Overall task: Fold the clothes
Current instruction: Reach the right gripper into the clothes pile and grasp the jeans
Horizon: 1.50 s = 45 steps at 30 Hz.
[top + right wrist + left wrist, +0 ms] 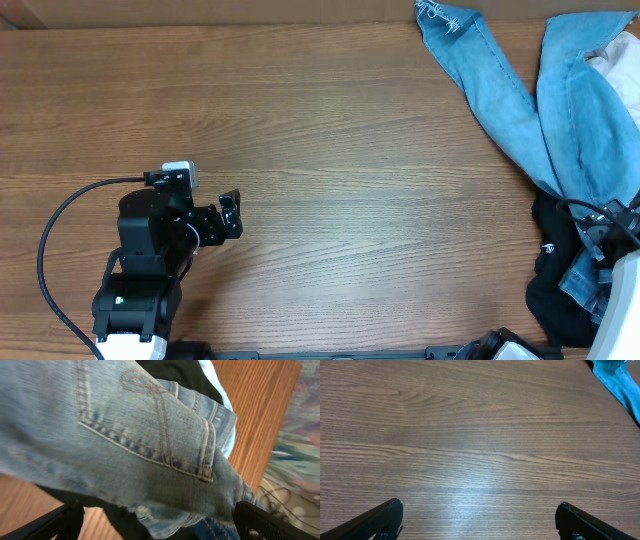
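Far left: left gripper (232,212) released, empty above the bare table (330,150), probably waiting. Far right: jeans (560,110) heaped at the table edge, tangled with a black garment (560,290). Right gripper (160,527) spread wide just over the back pocket (145,425), gripping nothing, likely to pull the jeans free.
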{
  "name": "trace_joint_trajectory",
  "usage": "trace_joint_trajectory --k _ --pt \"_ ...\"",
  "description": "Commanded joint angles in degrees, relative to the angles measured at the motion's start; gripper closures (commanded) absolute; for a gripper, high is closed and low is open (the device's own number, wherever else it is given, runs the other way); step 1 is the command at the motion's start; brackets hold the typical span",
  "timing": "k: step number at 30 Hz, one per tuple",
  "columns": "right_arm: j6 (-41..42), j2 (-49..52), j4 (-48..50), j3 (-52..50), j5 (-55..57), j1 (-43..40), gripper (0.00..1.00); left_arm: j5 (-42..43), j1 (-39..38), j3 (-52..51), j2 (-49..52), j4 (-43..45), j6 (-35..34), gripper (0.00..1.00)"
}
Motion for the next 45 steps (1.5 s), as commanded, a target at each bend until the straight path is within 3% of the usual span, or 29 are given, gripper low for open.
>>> trace_joint_trajectory --k 1,6,12,17,20,22,27,31,38,45 --pt "-1.1 2.9 -0.8 0.7 2.7 -0.3 0.00 1.1 0.3 1.6 0.1 0.2 -0.6 0.00" --pt "-1.0 6.2 -2.6 0.7 4.2 -0.3 0.02 1.0 0.3 1.6 0.1 0.2 -0.6 0.00" --pt "-1.0 6.2 -2.0 0.7 4.8 -0.3 0.19 1.0 0.3 1.6 0.1 0.2 -0.6 0.00" --pt "-0.6 6.2 -1.4 0.7 4.9 -0.3 0.44 1.0 0.3 1.6 0.1 0.2 -0.6 0.00" --pt "-0.5 6.2 -1.2 0.7 5.1 -0.3 0.71 1.0 0.3 1.6 0.1 0.2 -0.6 0.00" --pt "-0.3 6.2 -0.8 0.7 5.0 -0.3 0.83 1.0 0.3 1.6 0.1 0.2 -0.6 0.00" --pt "-0.2 6.2 -0.3 0.7 5.0 -0.3 0.95 1.0 0.3 1.6 0.1 0.2 -0.6 0.00" --pt "0.2 6.2 0.2 0.7 3.0 -0.3 0.96 1.0 0.3 1.6 0.1 0.2 -0.6 0.00" --pt "-4.2 4.5 -0.6 6.9 -15.3 3.9 0.96 0.7 0.3 1.6 0.1 1.0 -0.5 0.00" --pt "-7.3 2.0 -3.3 28.2 -37.5 23.5 0.96 0.5 0.3 1.6 0.1 4.4 -0.6 0.00"
